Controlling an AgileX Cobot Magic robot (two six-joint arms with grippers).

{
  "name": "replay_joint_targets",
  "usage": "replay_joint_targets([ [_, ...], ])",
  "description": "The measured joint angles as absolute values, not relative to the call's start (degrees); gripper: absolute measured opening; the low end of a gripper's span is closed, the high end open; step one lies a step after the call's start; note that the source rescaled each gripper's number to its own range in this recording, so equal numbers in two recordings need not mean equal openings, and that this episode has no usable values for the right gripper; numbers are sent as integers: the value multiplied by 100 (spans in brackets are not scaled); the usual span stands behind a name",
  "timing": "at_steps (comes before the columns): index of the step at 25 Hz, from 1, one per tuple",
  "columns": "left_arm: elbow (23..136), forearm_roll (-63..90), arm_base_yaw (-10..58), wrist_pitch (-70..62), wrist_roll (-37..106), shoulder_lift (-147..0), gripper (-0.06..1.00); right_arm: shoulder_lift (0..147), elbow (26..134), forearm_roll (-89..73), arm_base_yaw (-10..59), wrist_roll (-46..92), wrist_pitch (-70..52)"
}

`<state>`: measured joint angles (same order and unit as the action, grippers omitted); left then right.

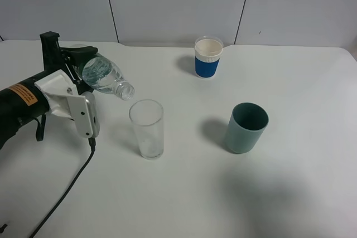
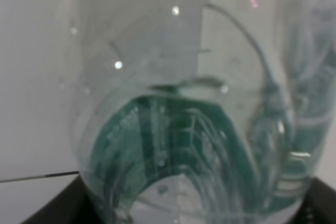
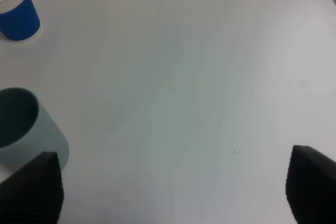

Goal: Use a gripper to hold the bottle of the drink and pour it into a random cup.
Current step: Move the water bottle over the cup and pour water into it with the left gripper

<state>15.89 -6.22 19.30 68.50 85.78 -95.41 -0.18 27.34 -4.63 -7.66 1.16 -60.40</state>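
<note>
Clearly, the left gripper was clamped on the drink bottle, its black jaws pressed against the bottle's wide lower body at the far left of the white table. The bottle was tilted steeply, base up by the jaws and narrow neck slanting down to the right, with no liquid visible inside. Its mouth was just left of the rim of the clear glass and a little beyond it; whether the mouth was directly over the opening I could not tell. The glass stood upright on the table, near the middle and slightly left, apart from the gripper. On the gripper's body a white bracket sat below the bottle, an orange label lay on the black handle at the left edge, and a black cable trailed from it toward the near left corner. In the left wrist view the bottle filled almost the whole picture, its green label seen blurred through the clear plastic. A blue paper cup with a white rim stood upright at the far middle, and a teal cup stood right of the glass, well apart from it. The right gripper was open, its ridged black fingers spread wide over bare table with nothing between them, the teal cup just beside one finger and the blue paper cup farther off.
</note>
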Motion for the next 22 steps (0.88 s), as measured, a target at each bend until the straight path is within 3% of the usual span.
replay_joint_targets([
  [22, 1584, -593, 1930, 6849, 8506, -9273, 0, -18, 2734, -463, -766, 116, -6040],
])
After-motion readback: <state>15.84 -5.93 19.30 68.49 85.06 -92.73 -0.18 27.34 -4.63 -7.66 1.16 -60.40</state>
